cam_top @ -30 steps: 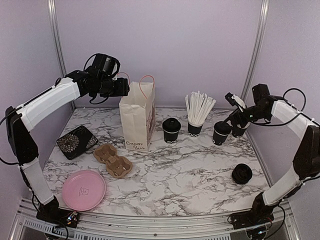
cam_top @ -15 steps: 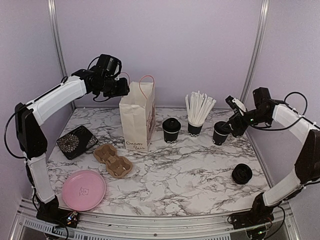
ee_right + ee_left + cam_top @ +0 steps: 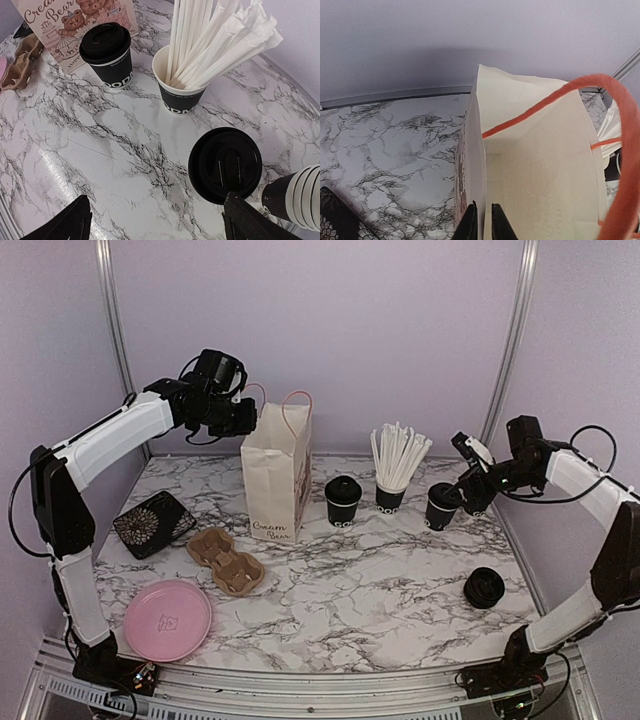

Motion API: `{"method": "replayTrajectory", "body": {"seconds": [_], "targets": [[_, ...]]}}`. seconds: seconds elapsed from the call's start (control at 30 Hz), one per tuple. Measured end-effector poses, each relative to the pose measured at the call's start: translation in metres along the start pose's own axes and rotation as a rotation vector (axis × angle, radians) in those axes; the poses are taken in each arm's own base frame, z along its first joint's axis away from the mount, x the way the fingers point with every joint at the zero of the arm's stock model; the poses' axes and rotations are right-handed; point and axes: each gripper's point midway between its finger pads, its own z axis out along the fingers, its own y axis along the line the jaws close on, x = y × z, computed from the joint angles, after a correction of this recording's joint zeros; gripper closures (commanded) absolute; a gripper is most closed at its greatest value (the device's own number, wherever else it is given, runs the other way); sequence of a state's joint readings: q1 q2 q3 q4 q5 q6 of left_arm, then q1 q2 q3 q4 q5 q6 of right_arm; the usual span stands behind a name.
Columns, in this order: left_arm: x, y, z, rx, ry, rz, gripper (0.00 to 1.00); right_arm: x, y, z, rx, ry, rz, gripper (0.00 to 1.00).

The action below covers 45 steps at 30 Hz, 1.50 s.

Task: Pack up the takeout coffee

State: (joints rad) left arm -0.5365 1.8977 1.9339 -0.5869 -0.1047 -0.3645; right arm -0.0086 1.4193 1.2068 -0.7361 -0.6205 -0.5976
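Top view: left gripper (image 3: 248,422) clenched on the paper bag (image 3: 275,480) rim, lidded takeout coffee (image 3: 441,506) back right, under the right gripper (image 3: 468,490), jaws spread wide. Left wrist: fingers (image 3: 470,224) pinching the bag wall. Right wrist: straw cup (image 3: 179,92) holding white straws, near the coffee.

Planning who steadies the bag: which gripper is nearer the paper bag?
Left. The left gripper clamps the top rim of the paper bag; the right gripper hovers just above a lidded cup, far to the bag's right.
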Motion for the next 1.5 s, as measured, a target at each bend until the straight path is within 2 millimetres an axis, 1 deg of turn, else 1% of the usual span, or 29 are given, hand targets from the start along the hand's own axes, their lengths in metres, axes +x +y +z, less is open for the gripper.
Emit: {"method": "replayTrajectory", "body": {"seconds": [0.1,0.13,0.37,0.5,0.53,0.6,0.67,0.73,0.8,0.87,0.93,1.0,1.03,1.1,1.2,1.33,1.4,1.5], "targets": [[0.002,0.001,0.000,-0.004,0.009,0.009,0.98,-0.001,0.001,-0.001,0.002,-0.003,-0.003,0.11],[0.003,0.001,0.001,-0.005,0.014,0.013,1.00,-0.002,0.001,-0.002,0.004,-0.005,-0.005,0.11],[-0.001,0.001,0.002,-0.011,0.011,0.018,1.00,-0.005,0.003,-0.007,0.008,-0.018,-0.013,0.11],[-0.009,0.000,-0.005,-0.013,-0.013,0.027,1.00,-0.008,0.005,-0.009,0.001,-0.029,-0.017,0.11],[-0.013,-0.002,-0.011,-0.007,-0.025,0.032,1.00,-0.008,0.007,-0.009,-0.007,-0.032,-0.015,0.11],[-0.022,-0.008,-0.028,0.012,-0.056,0.040,1.00,-0.009,0.009,-0.009,-0.018,-0.036,-0.013,0.11],[-0.035,-0.016,-0.053,0.047,-0.100,0.051,1.00,-0.010,0.011,-0.009,-0.030,-0.044,-0.011,0.11],[-0.049,-0.029,-0.086,0.098,-0.160,0.064,1.00,-0.011,0.013,-0.010,-0.039,-0.049,-0.010,0.11],[-0.061,-0.046,-0.127,0.165,-0.227,0.086,1.00,-0.014,0.014,-0.011,-0.047,-0.056,-0.010,0.11],[-0.067,-0.065,-0.167,0.243,-0.286,0.109,1.00,-0.017,0.015,-0.013,-0.049,-0.062,-0.011,0.11],[-0.068,-0.081,-0.202,0.322,-0.329,0.133,1.00,-0.022,0.014,-0.016,-0.045,-0.070,-0.016,0.11],[-0.060,-0.097,-0.229,0.406,-0.342,0.162,1.00,-0.027,0.013,-0.019,-0.039,-0.079,-0.021,0.11],[-0.053,-0.104,-0.238,0.444,-0.337,0.177,1.00,-0.029,0.012,-0.020,-0.035,-0.083,-0.022,0.10],[-0.037,-0.115,-0.246,0.514,-0.304,0.207,1.00,-0.033,0.011,-0.024,-0.028,-0.088,-0.021,0.10],[-0.004,-0.134,-0.242,0.615,-0.212,0.271,1.00,-0.040,0.007,-0.030,-0.006,-0.093,-0.030,0.10],[0.053,-0.157,-0.228,0.731,-0.038,0.374,1.00,-0.052,0.003,-0.040,0.027,-0.105,-0.049,0.11],[0.075,-0.167,-0.226,0.785,0.023,0.417,1.00,-0.056,0.001,-0.043,0.040,-0.109,-0.057,0.10],[0.100,-0.184,-0.224,0.881,0.100,0.472,1.00,-0.056,-0.001,-0.045,0.059,-0.103,-0.060,0.10]]}}
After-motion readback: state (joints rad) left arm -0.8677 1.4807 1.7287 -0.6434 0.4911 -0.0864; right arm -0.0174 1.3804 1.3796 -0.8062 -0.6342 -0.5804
